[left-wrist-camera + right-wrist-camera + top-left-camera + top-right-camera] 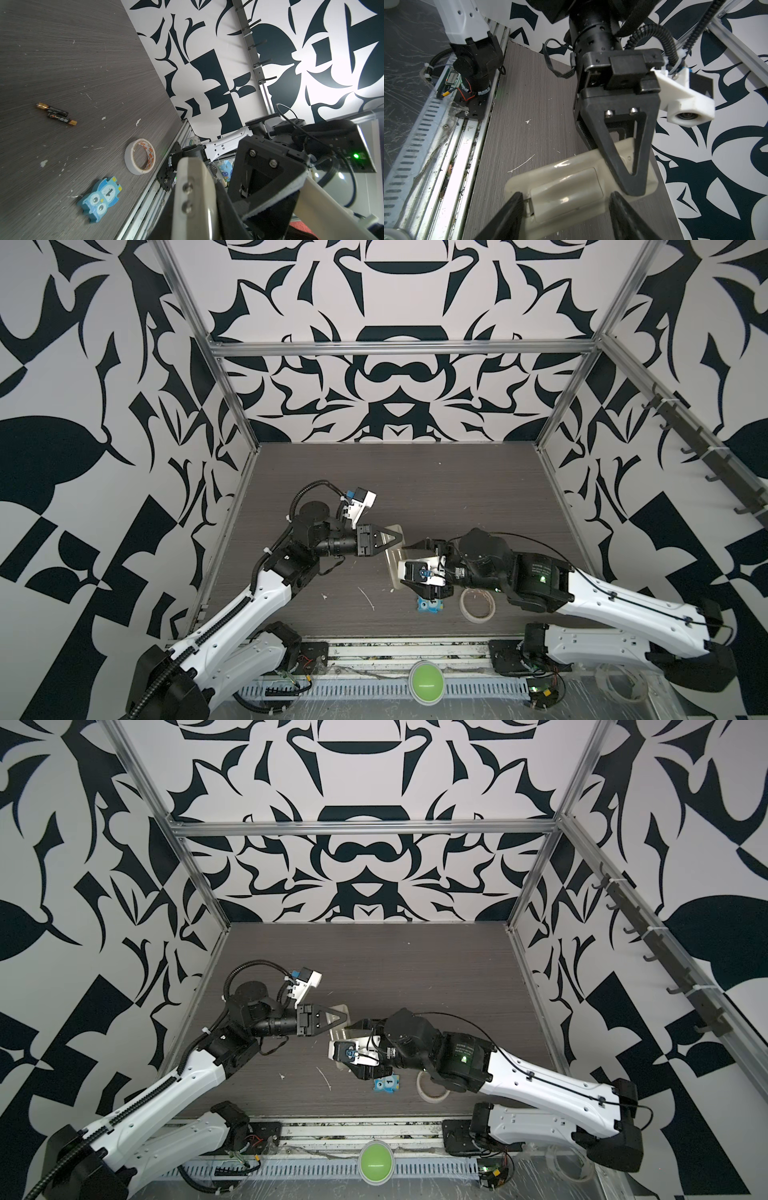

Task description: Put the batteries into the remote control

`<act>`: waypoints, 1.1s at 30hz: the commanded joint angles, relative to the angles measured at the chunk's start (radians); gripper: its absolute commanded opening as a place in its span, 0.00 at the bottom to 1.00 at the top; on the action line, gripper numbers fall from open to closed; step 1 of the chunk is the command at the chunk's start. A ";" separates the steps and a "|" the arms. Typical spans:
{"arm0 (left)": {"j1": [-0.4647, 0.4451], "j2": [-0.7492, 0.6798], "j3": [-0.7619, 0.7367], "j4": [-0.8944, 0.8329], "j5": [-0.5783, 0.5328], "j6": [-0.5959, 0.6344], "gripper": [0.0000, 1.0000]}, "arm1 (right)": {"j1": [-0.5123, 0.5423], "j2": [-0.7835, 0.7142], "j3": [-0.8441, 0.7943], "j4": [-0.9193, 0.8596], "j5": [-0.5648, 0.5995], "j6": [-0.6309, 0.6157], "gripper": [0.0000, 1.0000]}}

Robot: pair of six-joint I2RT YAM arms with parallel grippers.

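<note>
My left gripper point(398, 537) is shut on one end of the off-white remote control point(566, 187) and holds it above the table, plain back and battery cover facing the right wrist camera. My right gripper point(566, 204) is open, its two black fingers straddling the cover end of the remote; one fingertip point(513, 205) sits against that end, where a thin gap shows beside the cover. In both top views the remote control point(392, 562) is mostly hidden between the two grippers. Two batteries point(56, 113) lie side by side on the table in the left wrist view.
A blue owl tile point(428, 606) and a roll of tape point(477, 605) lie near the front edge under my right arm. White scraps point(368, 599) dot the dark table. A green dome point(426, 680) sits on the front rail. Patterned walls close in three sides.
</note>
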 commanded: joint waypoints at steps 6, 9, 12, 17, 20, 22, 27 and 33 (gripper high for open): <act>0.004 -0.021 -0.024 0.082 0.028 -0.035 0.00 | 0.014 0.004 0.026 0.017 0.042 -0.017 0.69; 0.004 -0.016 -0.024 0.083 0.031 -0.036 0.00 | 0.018 0.006 0.025 0.014 0.049 -0.021 0.69; 0.004 -0.010 -0.024 0.083 0.034 -0.036 0.00 | 0.022 0.007 0.023 0.008 0.058 -0.027 0.69; 0.004 -0.009 -0.025 0.083 0.029 -0.036 0.00 | 0.034 0.009 0.019 0.004 0.069 -0.033 0.71; 0.004 -0.011 -0.028 0.084 0.025 -0.039 0.00 | 0.044 0.012 0.016 0.002 0.098 -0.041 0.71; 0.004 -0.014 -0.030 0.083 0.022 -0.040 0.00 | 0.052 0.016 0.019 -0.002 0.121 -0.049 0.71; 0.004 -0.016 -0.037 0.085 0.020 -0.043 0.00 | 0.062 0.029 0.019 0.001 0.175 -0.058 0.71; 0.004 -0.018 -0.039 0.086 0.024 -0.044 0.00 | 0.067 0.031 0.010 0.015 0.230 -0.068 0.71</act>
